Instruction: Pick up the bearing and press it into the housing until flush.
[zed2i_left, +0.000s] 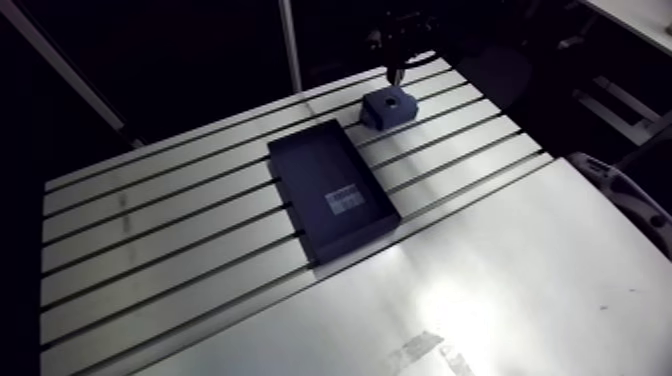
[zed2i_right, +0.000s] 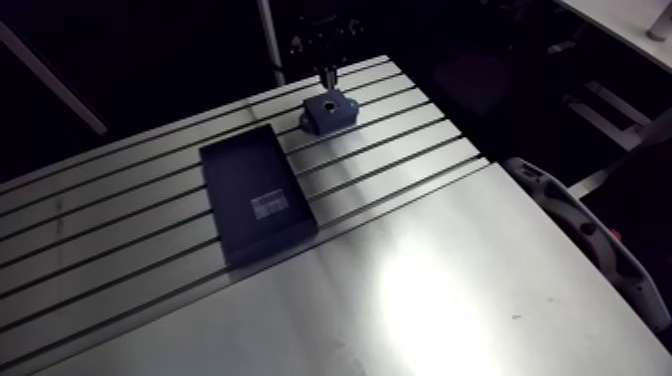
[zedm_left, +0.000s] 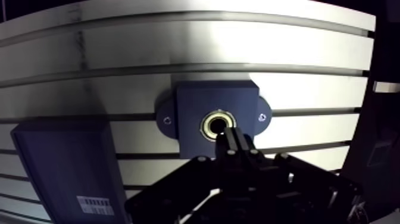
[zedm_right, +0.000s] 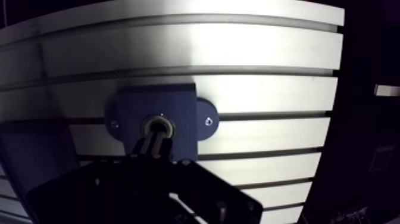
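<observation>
A dark blue housing block (zedm_left: 193, 101) with two side ears rests on the slotted table, at its far edge in the arm view (zed2i_left: 388, 106). A pale metal bearing ring (zedm_left: 212, 126) sits in the housing's round bore. My gripper (zedm_left: 230, 138) hangs directly over the housing, and its two fingers are pressed together with nothing visible between them. The fingertips reach the near rim of the bearing and hide part of it. Whether the tips touch the ring or how deep it sits cannot be told. In the arm view the gripper (zed2i_left: 397, 72) comes down just above the block.
A flat dark rectangular box (zed2i_left: 330, 190) with a small white label lies on the table beside the housing, toward the near side. The slotted table (zed2i_left: 160, 260) ends close behind the housing. A smooth metal sheet (zed2i_left: 500, 290) covers the near part.
</observation>
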